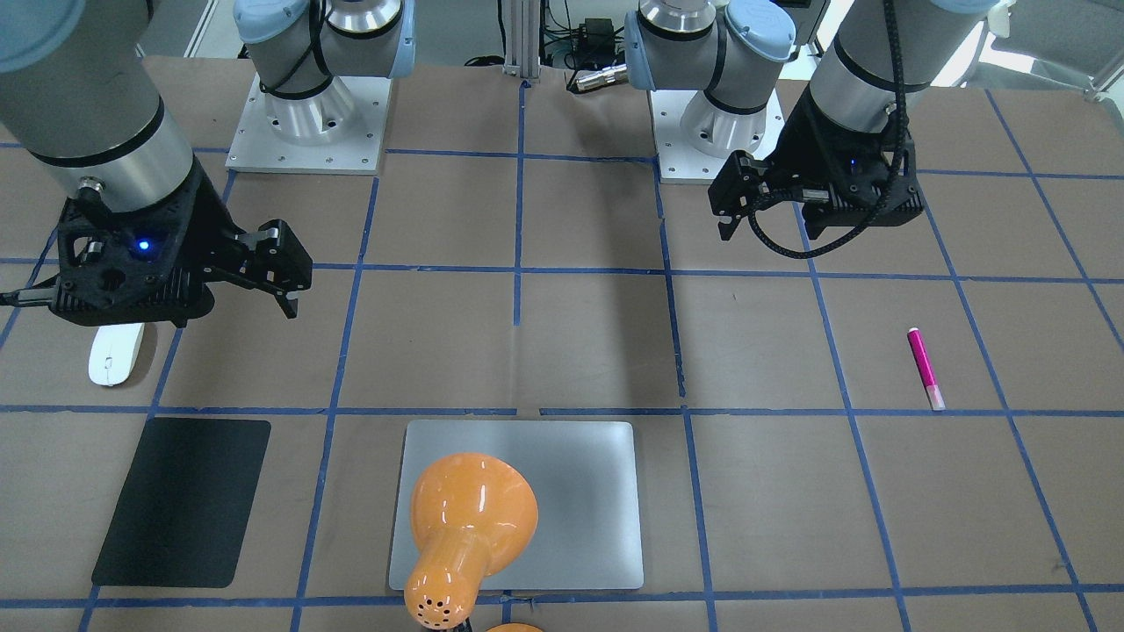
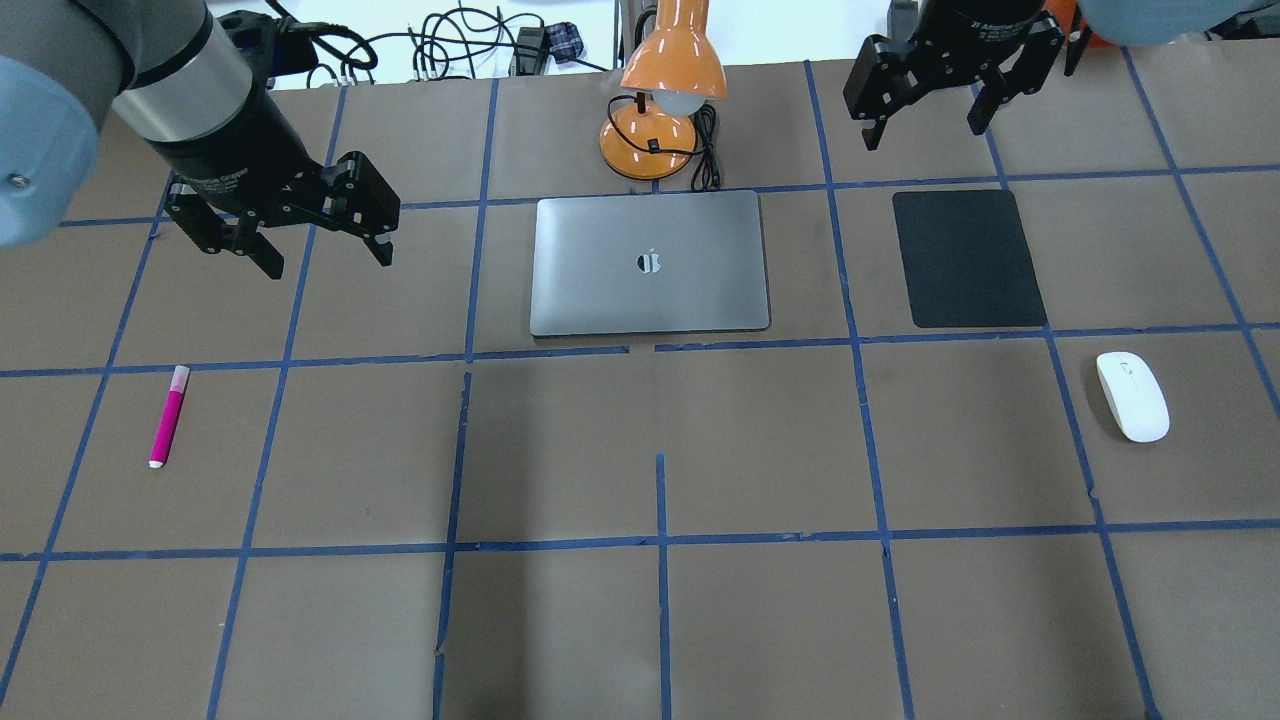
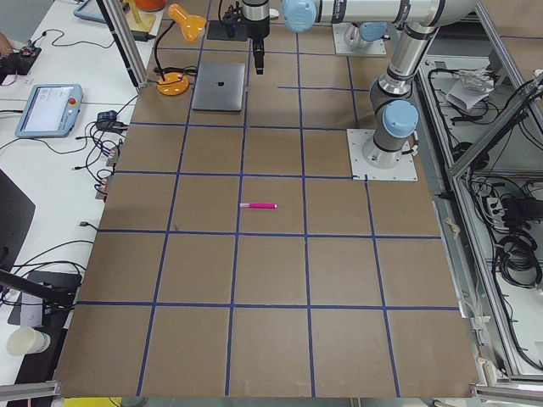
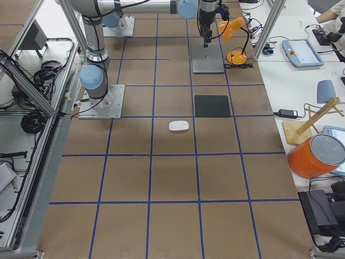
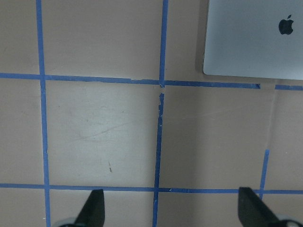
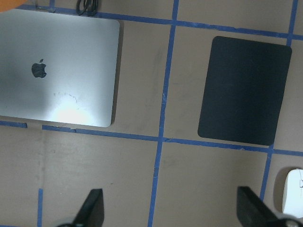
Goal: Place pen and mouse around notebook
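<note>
Pen [image 2: 167, 416] one, mouse [image 2: 1132, 396] one, notebook [image 2: 650, 262] one — left tool [image 2: 330, 262], right tool [image 2: 923, 135] both spread wide, empty.

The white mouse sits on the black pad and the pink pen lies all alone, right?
Not quite: the mouse lies on the table near the black pad, apart from it, as the overhead view shows. The pen does lie alone.

Silver notebook [image 2: 650, 300] lies closed, pink pen [image 2: 168, 416] far left, white mouse [image 2: 1132, 396] far right.
</note>
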Robot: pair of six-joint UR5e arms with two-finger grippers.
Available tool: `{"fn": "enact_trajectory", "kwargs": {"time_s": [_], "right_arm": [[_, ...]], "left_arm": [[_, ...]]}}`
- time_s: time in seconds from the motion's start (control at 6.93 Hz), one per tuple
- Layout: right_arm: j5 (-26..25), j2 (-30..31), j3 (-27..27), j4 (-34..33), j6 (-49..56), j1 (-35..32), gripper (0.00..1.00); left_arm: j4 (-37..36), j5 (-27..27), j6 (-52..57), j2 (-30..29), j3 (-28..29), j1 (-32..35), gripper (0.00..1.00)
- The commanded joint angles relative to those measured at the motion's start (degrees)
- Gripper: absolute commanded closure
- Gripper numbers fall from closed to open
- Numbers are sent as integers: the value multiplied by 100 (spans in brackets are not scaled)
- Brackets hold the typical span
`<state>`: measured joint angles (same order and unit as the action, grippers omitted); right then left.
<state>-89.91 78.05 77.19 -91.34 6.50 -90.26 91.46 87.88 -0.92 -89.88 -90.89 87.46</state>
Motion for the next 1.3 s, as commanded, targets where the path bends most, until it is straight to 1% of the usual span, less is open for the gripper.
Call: {"fn": "enact_trajectory", "kwargs": {"time_s": [0.0, 0.72, 0.87, 1.01, 1.15], "right_arm": [[9, 0, -20, -7, 9, 0, 0], [-9, -87, 33, -95, 78, 87, 0], [0, -140, 76, -69, 157, 471, 0], [-35, -228, 112, -8, 454, 936, 0], [-87, -385, 347, -42, 657, 1315, 0]], "left_arm": [[-5, 19, 13, 14, -8, 8, 0], [-5, 63, 100, 5, -8, -10, 0], [4, 63, 109, 5, -8, -19, 0], [4, 63, 118, 5, -8, -19, 0], [4, 54, 136, 5, 1, -27, 0]]}}
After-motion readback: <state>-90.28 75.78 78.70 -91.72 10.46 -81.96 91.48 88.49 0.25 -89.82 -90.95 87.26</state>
